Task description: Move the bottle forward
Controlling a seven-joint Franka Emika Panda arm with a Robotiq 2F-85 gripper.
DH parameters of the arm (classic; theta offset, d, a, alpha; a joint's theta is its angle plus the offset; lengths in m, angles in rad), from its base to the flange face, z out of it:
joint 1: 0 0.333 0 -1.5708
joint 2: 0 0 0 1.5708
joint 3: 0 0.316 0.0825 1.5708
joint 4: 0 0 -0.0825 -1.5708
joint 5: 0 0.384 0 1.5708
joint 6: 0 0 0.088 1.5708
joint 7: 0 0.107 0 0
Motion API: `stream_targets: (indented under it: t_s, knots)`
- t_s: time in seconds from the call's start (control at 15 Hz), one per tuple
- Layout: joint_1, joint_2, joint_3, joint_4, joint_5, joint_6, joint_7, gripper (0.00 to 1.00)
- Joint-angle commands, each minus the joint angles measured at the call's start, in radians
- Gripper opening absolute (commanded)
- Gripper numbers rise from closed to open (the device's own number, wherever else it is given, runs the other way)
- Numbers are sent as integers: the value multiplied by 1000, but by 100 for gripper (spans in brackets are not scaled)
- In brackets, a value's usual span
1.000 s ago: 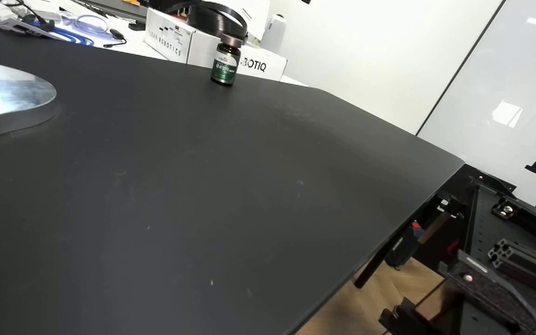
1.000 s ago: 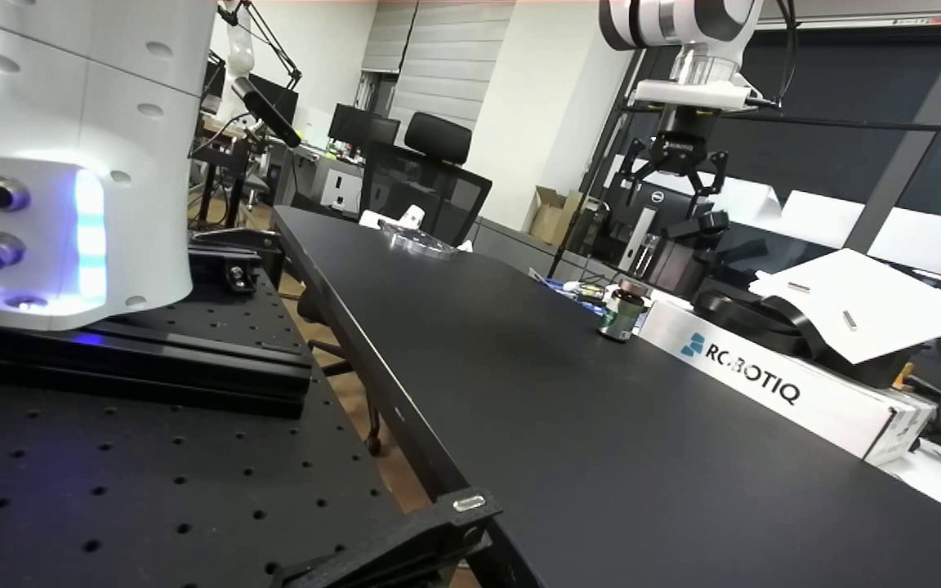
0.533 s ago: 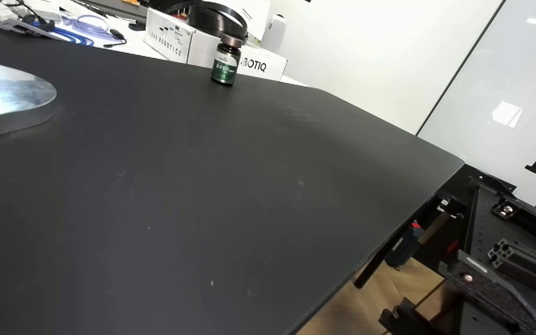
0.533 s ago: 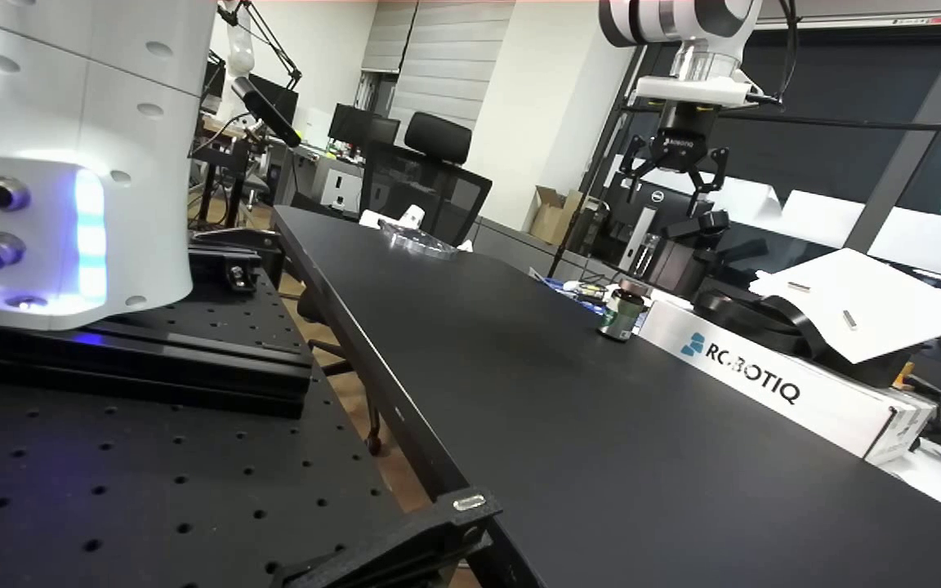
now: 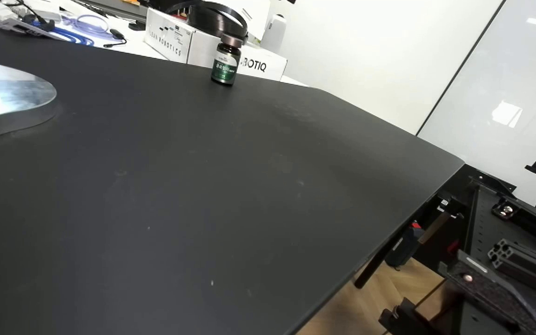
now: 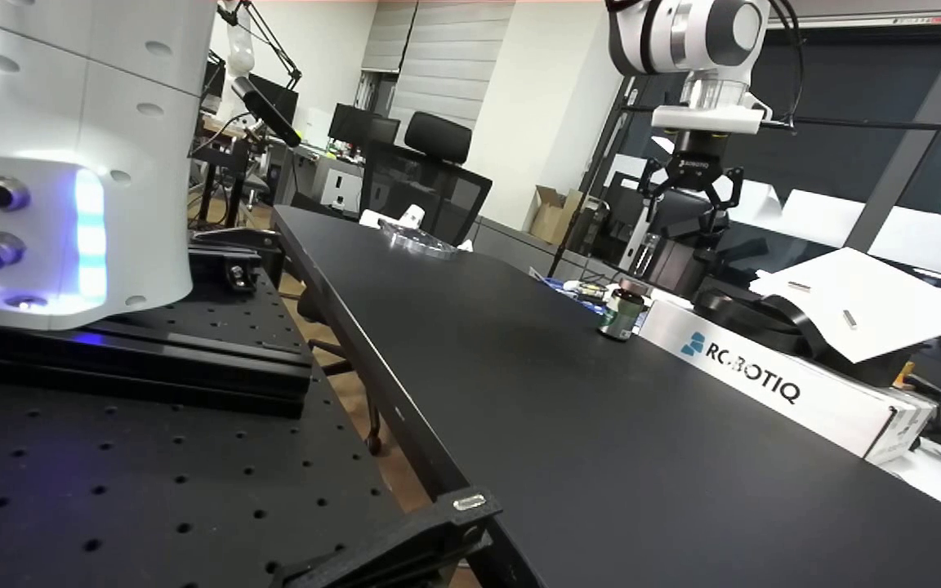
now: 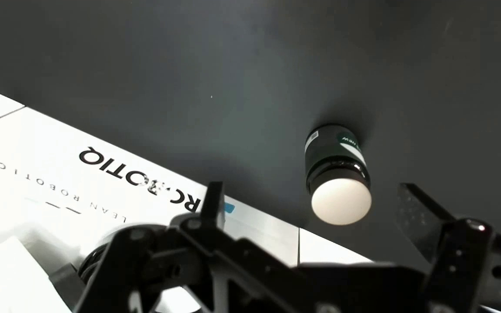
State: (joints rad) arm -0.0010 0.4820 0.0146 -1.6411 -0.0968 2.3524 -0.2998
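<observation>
Progress: prob. pre-grasp, my read. The small squat dark bottle w/ green label band (image 5: 225, 65) stands upright on the flat matte-black worktop (image 5: 193, 186), close to its far edge, upper ctr of frame in an exterior view. In the wrist view the bottle (image 7: 336, 161) sits right of ctr, w/ a strip of worktop b/w it & the long white cardboard box w/ ROBOTIQ print (image 7: 115, 191) at left & lower left; so near the box, not touching afaict.

The black two-finger Robotiq hand (image 7: 310, 206) has its fingers (image 7: 420, 219) spread wide, nothing held. Bottle shows in the gap in the wrist view, but that's line of sight: in an exterior view the hand hangs upper right of frame, above & right of the bottle (image 6: 622, 312), clearly apart.

Done, as I judge it: hand near the right area, fingers ready. Left, approx. order: line up, drop to bottle ht, get fingers either side, grip, shift fwd, set down upright, let go, back off.

Caveat: goal spot can't be told, & "fwd" dir. is unclear from these views. If fwd = away from the white rounded robot base (image 6: 70, 114) (left of frame, exterior view), the bottle has hardly any worktop left ahead, so the move could even be finished; can't rule that out. If fwd = toward the base, the whole carry is o/s.
</observation>
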Motion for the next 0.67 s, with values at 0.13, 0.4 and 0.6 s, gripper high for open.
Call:
stream_targets:
  t_s: [0.13,0.4,0.6]
  knots:
    - [3,218,23,281,0,-90,-3,100]
    - [16,330,34,413,-2,-142,0,100]
    - [23,396,41,503,1,-180,-9,100]
